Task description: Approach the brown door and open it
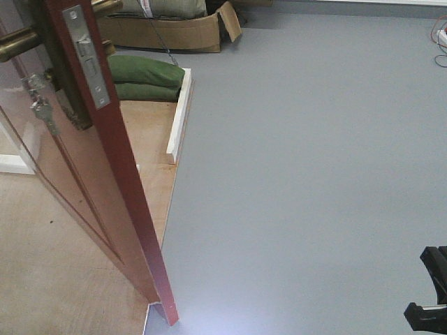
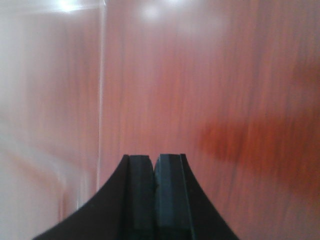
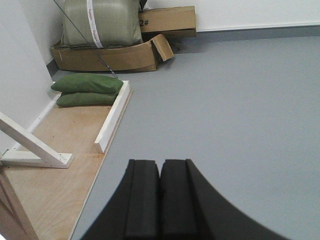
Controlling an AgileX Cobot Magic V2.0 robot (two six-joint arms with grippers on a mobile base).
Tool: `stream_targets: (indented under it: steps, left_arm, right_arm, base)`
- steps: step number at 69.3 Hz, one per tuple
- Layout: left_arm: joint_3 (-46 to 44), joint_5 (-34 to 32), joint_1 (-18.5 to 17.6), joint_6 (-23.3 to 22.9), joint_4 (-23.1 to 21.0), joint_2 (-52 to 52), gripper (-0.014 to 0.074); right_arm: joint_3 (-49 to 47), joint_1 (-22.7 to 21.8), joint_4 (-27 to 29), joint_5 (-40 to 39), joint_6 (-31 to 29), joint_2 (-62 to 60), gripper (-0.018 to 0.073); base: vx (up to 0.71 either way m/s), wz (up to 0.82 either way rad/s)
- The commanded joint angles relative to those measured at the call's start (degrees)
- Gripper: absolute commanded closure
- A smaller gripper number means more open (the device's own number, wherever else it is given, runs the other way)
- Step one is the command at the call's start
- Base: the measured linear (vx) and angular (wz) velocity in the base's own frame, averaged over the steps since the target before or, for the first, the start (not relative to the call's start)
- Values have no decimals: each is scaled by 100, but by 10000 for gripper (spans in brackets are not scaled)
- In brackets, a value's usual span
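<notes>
The brown door (image 1: 105,181) stands ajar at the left of the front view, seen edge-on. Its lower corner sits where the plywood sheet (image 1: 150,160) meets the grey floor (image 1: 300,174). A brass lever handle (image 1: 17,43), hanging keys (image 1: 40,108) and a silver latch plate (image 1: 87,56) sit near its top.

Behind the door, two green sandbags (image 1: 143,78) lie on the plywood's far end, beside a white wooden strip (image 1: 179,115) along its edge. A cardboard box (image 1: 167,31) lies at the floor's far left corner.

Only the left wrist view shows the door face close up, blurred and glossy. There the left gripper (image 2: 154,160) has its jaws pressed together; contact with the wood cannot be told.

Only the right wrist view shows a white diagonal brace (image 3: 30,145) on the plywood. The right gripper (image 3: 160,164) has its jaws pressed together over open floor.
</notes>
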Motion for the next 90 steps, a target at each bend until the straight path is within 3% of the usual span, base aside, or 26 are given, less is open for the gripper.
stream_targets:
  steps: [1, 90]
  left_arm:
    - [-67, 175, -48, 22, -557, -15, 580]
    - [-55, 332, -48, 22, -557, 67, 580]
  right_arm:
    - [11, -6, -7, -449, -51, -89, 559]
    - [11, -6, -7, -443, -51, -89, 559]
  base:
    - [0, 0]
    - [0, 0]
